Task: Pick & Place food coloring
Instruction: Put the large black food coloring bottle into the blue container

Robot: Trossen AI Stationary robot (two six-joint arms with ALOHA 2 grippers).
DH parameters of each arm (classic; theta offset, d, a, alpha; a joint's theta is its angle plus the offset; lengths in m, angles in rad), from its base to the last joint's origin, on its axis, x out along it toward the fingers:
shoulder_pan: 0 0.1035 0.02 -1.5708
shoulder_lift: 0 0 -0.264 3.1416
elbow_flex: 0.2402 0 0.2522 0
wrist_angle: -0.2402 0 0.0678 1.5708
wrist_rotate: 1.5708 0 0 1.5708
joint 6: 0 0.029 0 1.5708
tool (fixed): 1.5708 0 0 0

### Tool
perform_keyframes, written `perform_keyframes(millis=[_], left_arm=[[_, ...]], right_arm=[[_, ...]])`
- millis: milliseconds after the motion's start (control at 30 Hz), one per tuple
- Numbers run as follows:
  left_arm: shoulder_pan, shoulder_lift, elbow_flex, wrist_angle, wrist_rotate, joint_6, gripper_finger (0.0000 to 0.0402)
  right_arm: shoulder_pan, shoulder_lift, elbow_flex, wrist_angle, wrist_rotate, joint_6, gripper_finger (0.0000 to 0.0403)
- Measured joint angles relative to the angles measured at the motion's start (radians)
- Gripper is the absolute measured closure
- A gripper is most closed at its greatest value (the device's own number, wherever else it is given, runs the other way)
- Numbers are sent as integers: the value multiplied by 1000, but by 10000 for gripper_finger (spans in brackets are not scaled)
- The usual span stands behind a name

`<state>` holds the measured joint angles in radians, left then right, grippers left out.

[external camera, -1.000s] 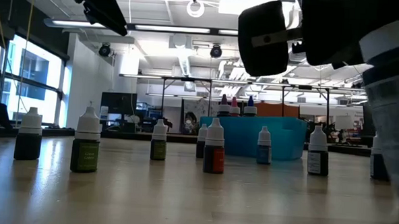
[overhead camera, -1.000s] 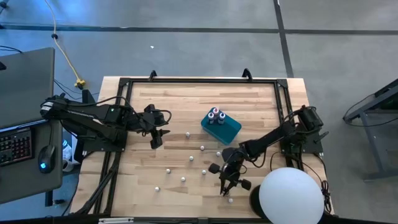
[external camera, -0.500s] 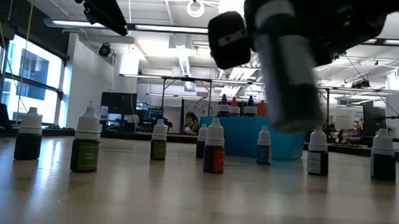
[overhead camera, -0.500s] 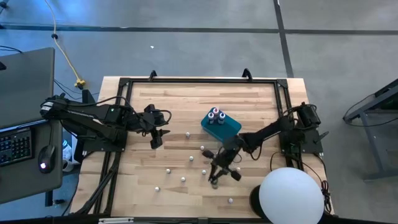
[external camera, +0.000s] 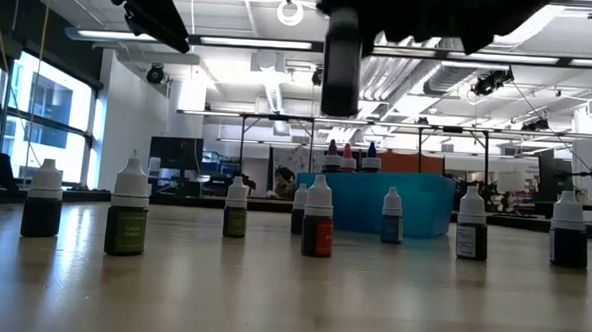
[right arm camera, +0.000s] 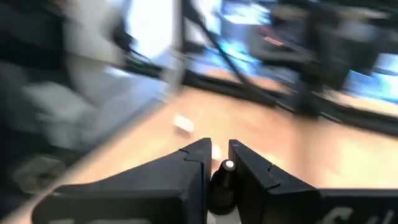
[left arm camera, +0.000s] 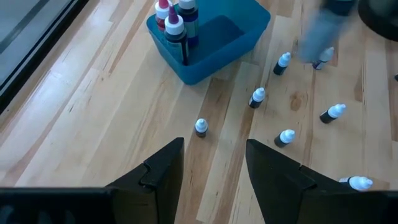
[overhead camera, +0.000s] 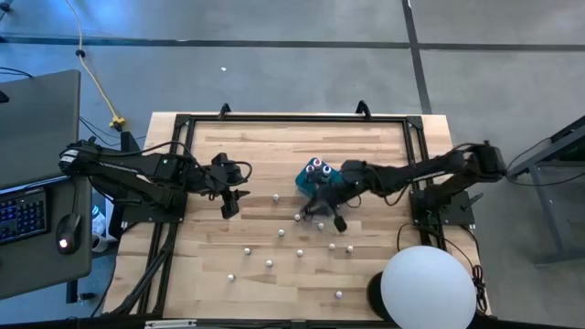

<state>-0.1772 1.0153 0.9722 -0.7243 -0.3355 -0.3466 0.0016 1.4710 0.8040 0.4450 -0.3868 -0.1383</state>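
Note:
Several tiny food coloring bottles (overhead camera: 281, 232) stand upright on their bases across the wooden table; in the low view they form a row (external camera: 318, 217). Three more with pink, blue and dark tops (left arm camera: 177, 18) stand in the teal box (overhead camera: 327, 185). My right gripper (overhead camera: 318, 203) hovers at the box's near side, shut on one dark bottle (right arm camera: 222, 180). My left gripper (overhead camera: 230, 206) waits open over the table's left half, its fingers (left arm camera: 214, 143) apart above bare wood. My right gripper pinches the bottle's dark cap between its two fingers, the whitish tip (right arm camera: 229, 165) sticking out past them. In the low view the bottle (external camera: 343, 58) hangs roughly upright below the gripper, lifted well clear of the table.
A black rail frame (overhead camera: 292, 119) borders the table. A large white round object (overhead camera: 428, 288) sits at the near right corner. A side desk with a keyboard and a mouse (overhead camera: 64, 242) stands left of the table. Loose bottles (overhead camera: 338, 294) dot the near half.
My right gripper has carried its bottle from the near right part of the table up and toward the far edge, arriving beside the teal box. The bottle has risen high above the standing row and moved left in the low view. The left arm kept still.

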Motion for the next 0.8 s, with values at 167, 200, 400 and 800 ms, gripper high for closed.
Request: perform_keyframes(millis=[167, 200, 400, 800], left_arm=[[0, 0, 0, 0, 0, 0, 232], [0, 0, 0, 0, 0, 0, 232], [0, 0, 0, 0, 0, 0, 232], [0, 0, 0, 2, 0, 0, 232]], right_arm=[[-33, -57, 0, -142, 260, -82, 367], [-37, -57, 0, -147, 309, -87, 365], [-60, -57, 0, -233, 544, -51, 357], [-62, -52, 0, -260, 671, 38, 353]])
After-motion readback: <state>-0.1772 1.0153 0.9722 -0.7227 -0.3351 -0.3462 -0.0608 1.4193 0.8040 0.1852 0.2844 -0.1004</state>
